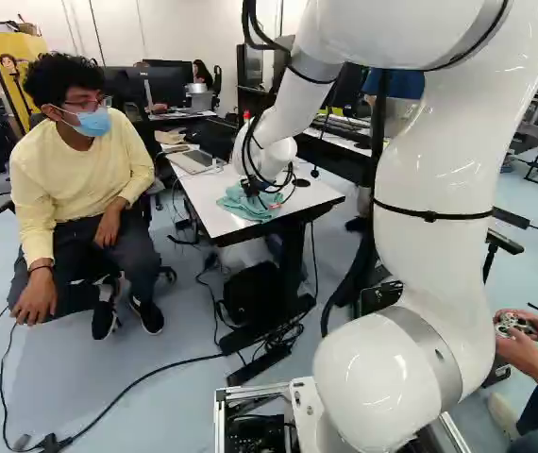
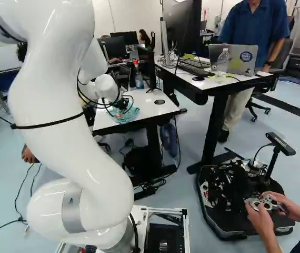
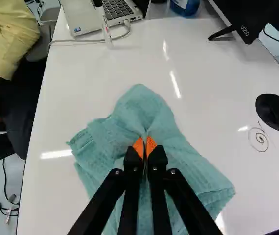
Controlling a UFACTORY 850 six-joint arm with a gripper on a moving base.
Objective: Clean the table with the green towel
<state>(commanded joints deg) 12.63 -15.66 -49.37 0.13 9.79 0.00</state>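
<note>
From where I'm standing, at the left of the left base view, a person (image 1: 85,179) in a yellow top and a face mask is sitting beside the white surface (image 1: 214,215), one arm hanging over a thigh. Next along, an open laptop (image 1: 193,160) is resting at the surface's far end, with a white cable (image 3: 83,41) running along its near edge. A marker (image 3: 104,24) is standing close to that laptop, and a bottle of blue liquid (image 3: 184,6) is sitting nearby.

Then comes the green towel (image 1: 250,203), which is lying rumpled on the surface, spreading out in loose folds. The gripper (image 2: 122,103) is pointing down into it and grasping it: in the wrist view the orange pads (image 3: 138,147) are nearly meeting, pinching a ridge of cloth between them. The towel is bunching up around the fingertips and fanning out ahead of them and to both sides.

Just beyond the towel, a round black disc (image 3: 275,112) is lying flat on the surface, and a small curled mark (image 3: 260,139) is showing between the two, nearer the disc. A monitor stand (image 3: 242,24) is standing farther along. Right of the middle, the white arm (image 1: 434,170) is rising from its base joint, bending over and reaching out above the surface.
</note>
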